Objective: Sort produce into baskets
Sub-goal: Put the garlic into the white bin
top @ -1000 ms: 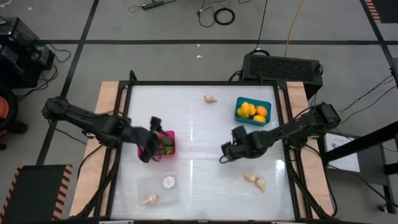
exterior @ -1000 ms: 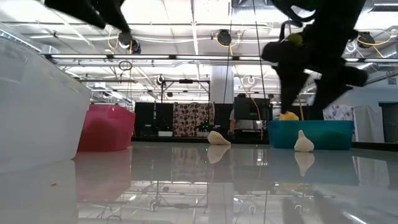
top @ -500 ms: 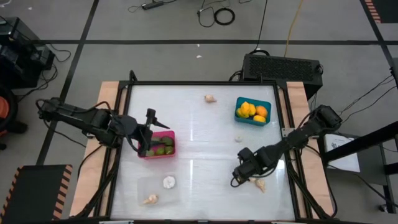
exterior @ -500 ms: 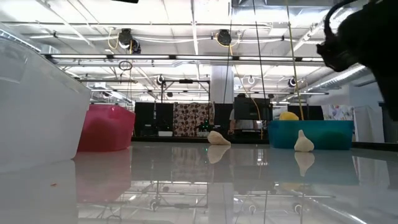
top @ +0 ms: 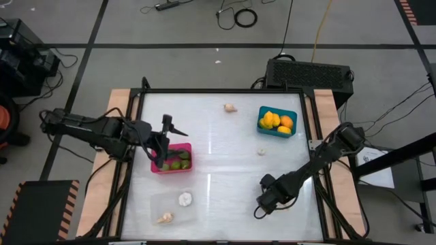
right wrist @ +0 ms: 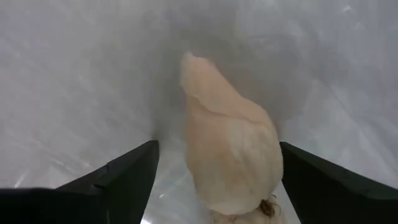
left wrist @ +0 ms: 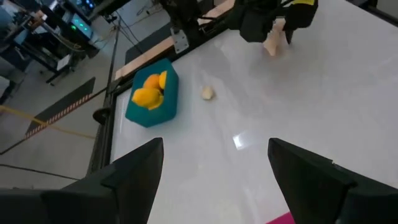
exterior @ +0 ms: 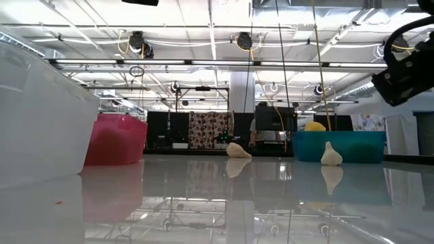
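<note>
My right gripper points down near the table's front right, open, its fingers either side of a whitish garlic bulb lying on the table, without touching it. My left gripper hangs open and empty above the far left corner of the pink basket, which holds green fruits. The teal basket holds yellow-orange fruits. The clear basket at the front left holds two garlic bulbs. Loose garlic lies at the far middle and below the teal basket.
A black box stands beyond the table's far right edge. Wooden strips run along the left and right sides. Bare white tabletop lies between the baskets. The left wrist view shows the right arm farther off over its garlic.
My right gripper has swung from the table's middle toward the near right, sunk and turned, and now stands over the garlic there. My left gripper has risen from the pink basket and tipped up toward level. Both stay open.
</note>
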`<action>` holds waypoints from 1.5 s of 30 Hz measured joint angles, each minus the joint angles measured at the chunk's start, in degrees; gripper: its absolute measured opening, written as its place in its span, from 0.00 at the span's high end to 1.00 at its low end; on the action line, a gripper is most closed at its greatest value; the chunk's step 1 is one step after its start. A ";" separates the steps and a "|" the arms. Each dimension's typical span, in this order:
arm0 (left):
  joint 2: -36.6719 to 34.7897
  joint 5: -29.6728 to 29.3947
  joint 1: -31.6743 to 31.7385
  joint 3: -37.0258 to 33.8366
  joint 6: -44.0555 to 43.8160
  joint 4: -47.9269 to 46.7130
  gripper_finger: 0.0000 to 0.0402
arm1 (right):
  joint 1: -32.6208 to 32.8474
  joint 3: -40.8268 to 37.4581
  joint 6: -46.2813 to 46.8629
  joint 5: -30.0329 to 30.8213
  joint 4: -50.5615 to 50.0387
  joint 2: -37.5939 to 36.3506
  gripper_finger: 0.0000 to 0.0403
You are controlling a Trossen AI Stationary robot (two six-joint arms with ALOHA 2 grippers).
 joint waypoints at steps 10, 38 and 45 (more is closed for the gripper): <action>0.01 1.00 2.38 0.00 0.23 0.89 0.26 | -0.80 -0.17 -2.34 1.18 -0.90 -2.12 0.49; 0.01 1.92 2.38 0.00 -4.37 -1.53 0.26 | -13.24 0.85 -79.89 17.57 94.80 10.05 0.63; 0.46 2.02 2.38 0.00 -4.45 -0.89 0.26 | -16.59 12.33 -78.39 10.19 97.04 22.23 0.63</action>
